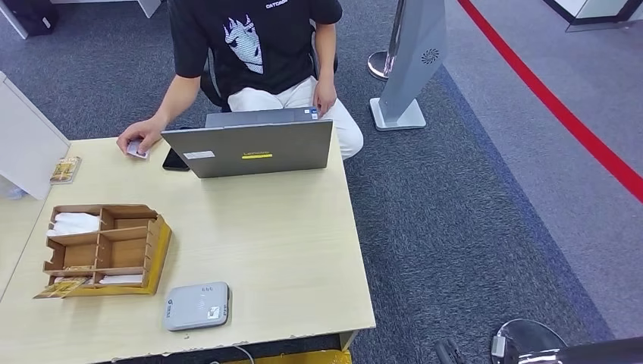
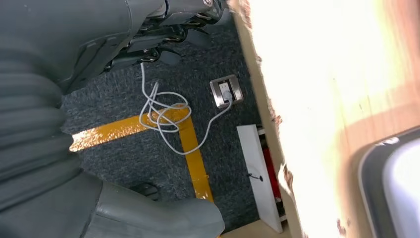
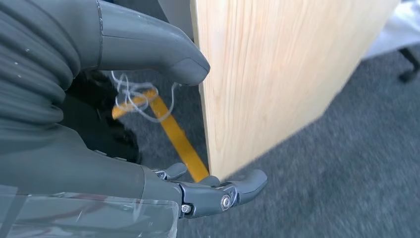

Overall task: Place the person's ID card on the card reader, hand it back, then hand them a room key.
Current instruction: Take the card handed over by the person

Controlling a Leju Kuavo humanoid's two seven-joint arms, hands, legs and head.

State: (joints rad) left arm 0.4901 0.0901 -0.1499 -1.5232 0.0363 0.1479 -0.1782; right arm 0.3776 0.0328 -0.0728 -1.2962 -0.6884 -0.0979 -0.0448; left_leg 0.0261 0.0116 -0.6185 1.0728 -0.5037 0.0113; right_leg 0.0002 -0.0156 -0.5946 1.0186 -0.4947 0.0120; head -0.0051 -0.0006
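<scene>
A person sits behind the laptop [image 1: 254,148], and their hand holds a small pale ID card [image 1: 136,149] down on the table's far left corner. The grey card reader [image 1: 197,305] lies near the table's front edge; its corner [image 2: 396,183] also shows in the left wrist view. A wooden organizer [image 1: 106,246] at the left holds white cards [image 1: 76,222]. My left hand [image 2: 99,59] hangs below the table edge, fingers apart, holding nothing. My right hand [image 3: 114,173] hangs beside the table's front right corner, also with nothing in it.
A black phone [image 1: 175,161] lies beside the laptop. A small card packet [image 1: 65,169] rests at the far left near a white partition [image 1: 26,144]. A grey stand [image 1: 413,61] is on the carpet to the right. A white cable [image 2: 163,111] and yellow tape [image 2: 193,153] lie under the table.
</scene>
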